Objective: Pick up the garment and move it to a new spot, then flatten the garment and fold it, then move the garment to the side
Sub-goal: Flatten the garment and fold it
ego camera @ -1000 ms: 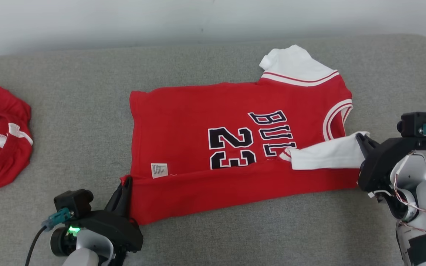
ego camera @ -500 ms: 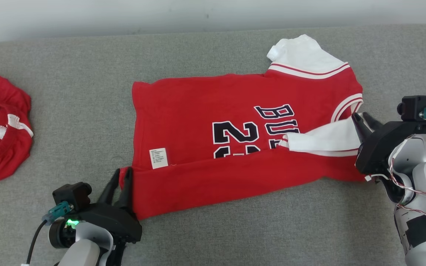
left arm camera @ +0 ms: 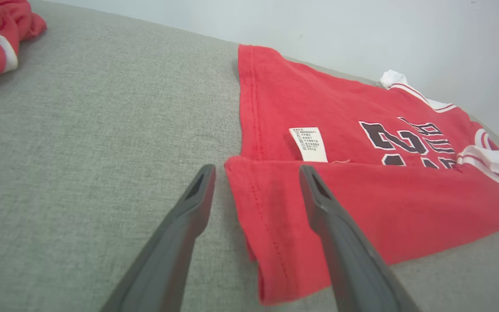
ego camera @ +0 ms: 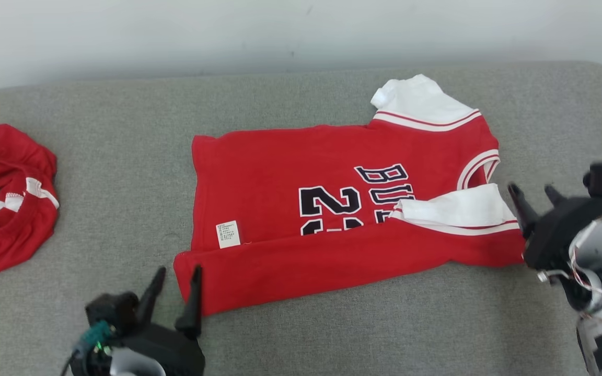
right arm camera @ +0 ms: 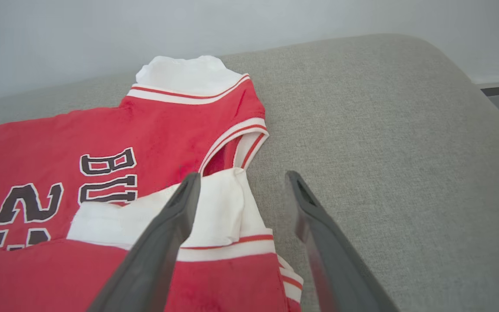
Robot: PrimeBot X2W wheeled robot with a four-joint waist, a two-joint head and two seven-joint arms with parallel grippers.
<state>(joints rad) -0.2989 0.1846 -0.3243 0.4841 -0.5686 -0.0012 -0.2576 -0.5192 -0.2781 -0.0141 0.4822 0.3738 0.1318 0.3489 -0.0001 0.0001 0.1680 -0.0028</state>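
— So, where is the garment [ego camera: 301, 209]?
— Centre of the head view, flat on the grey cushion [ego camera: 332, 339], lower edge folded up. Left pincer [ego camera: 178, 268] at lower left and right pincer [ego camera: 531, 188] at right both gape wide, empty.
— Risk?
— A finger near the hem may snag and undo the fold.

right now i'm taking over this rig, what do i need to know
Left hand: open, holding nothing, fingers straddling the near-left corner of the jersey.
Right hand: open, holding nothing, beside the folded-in white sleeve.
The jersey lies flat midway on the grey cushion; a second red garment is bunched at far left.
Done: flattened; near long edge folded over the front, sleeve tucked in.
Left: likely the remaining folds, then move it to the side.
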